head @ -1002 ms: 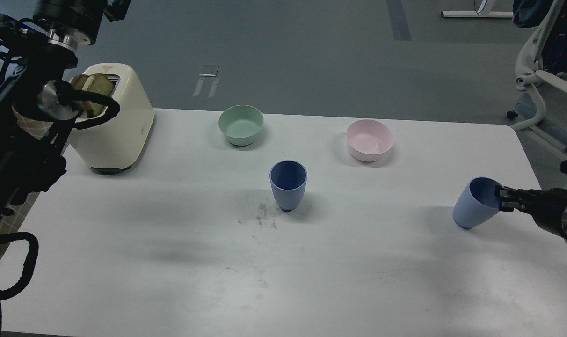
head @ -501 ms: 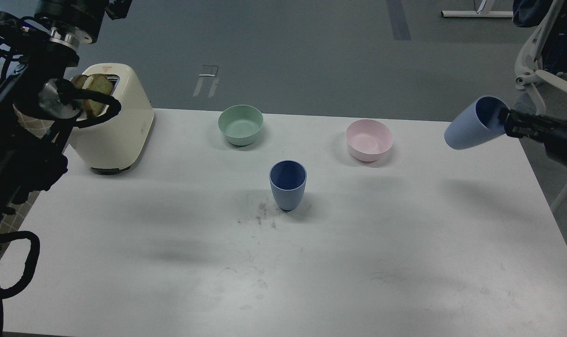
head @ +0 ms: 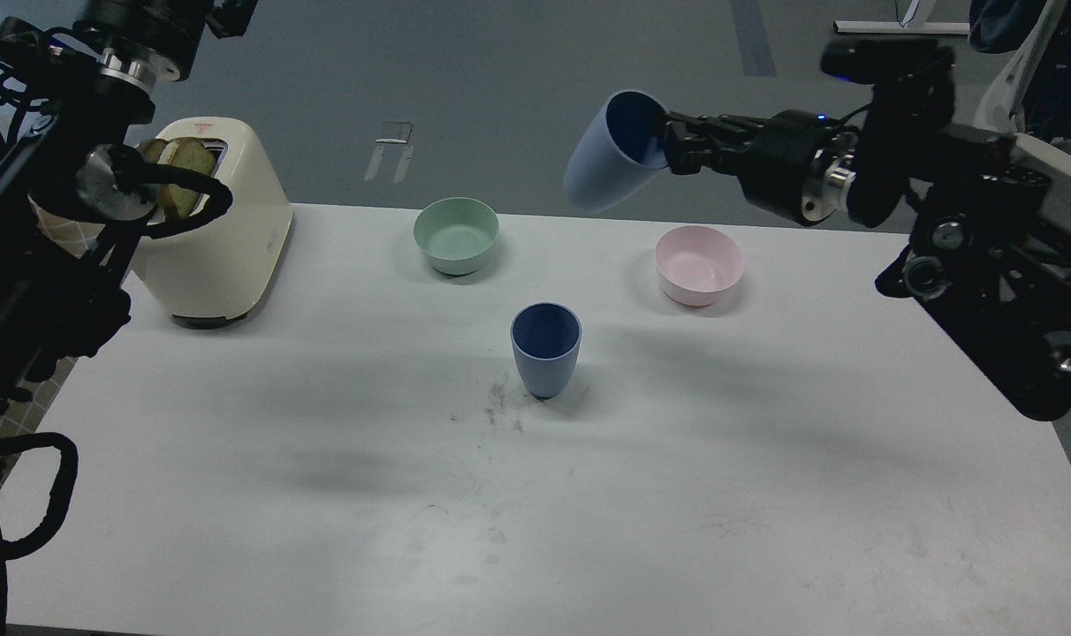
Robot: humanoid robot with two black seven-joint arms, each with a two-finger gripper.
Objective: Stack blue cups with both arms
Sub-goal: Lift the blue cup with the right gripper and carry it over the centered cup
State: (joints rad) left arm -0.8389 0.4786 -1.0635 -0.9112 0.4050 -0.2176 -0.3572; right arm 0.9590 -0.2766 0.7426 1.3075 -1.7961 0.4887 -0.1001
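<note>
A: Nearest item?
B: One blue cup (head: 545,350) upright on the white table (head: 323,495), mid-table, untouched, smudges just left of its base.

A: Behind it?
B: Mint bowl (head: 455,234) and pink bowl (head: 698,264), well apart; toaster (head: 220,225) far left.

A: Second blue cup (head: 608,155)?
B: Airborne above the far edge, tilted, mouth facing right. Right gripper (head: 674,144) clamped on its rim.

A: Left gripper (head: 228,12)?
B: Top left corner, cropped; open or closed, cannot tell.
</note>
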